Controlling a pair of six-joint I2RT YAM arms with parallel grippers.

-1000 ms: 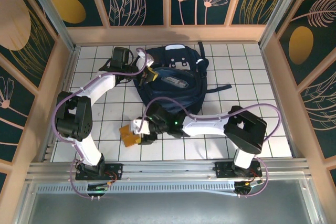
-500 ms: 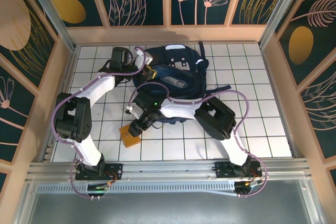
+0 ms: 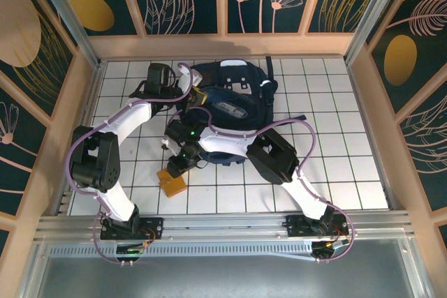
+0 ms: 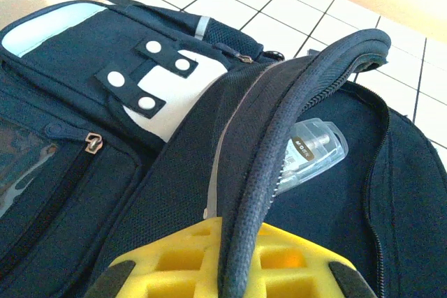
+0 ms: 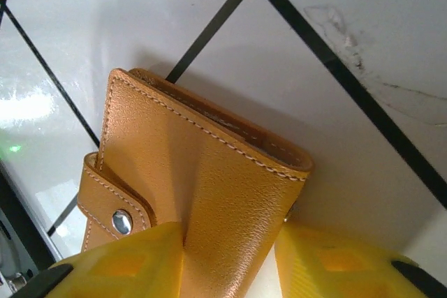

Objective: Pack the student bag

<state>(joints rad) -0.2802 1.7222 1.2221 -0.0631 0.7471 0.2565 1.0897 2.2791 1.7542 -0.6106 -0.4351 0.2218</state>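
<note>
The student bag, a dark navy backpack, lies at the back middle of the tiled table. My left gripper is shut on the bag's zipper rim, which runs up between its yellow fingers and is held lifted off the opening. Inside lies a clear plastic case. In front of the bag lies a tan leather wallet with a snap tab. My right gripper has its yellow fingers on both sides of the wallet, pressing a crease into it.
The right arm curls across the front of the bag, its purple cable looping above it. Peach-framed dark walls enclose the white tiled table on three sides. An aluminium rail runs along the near edge.
The right arm turned its gripper and lowered it to the wallet, and its fingers closed in on it. The left gripper kept its hold on the bag's rim.
</note>
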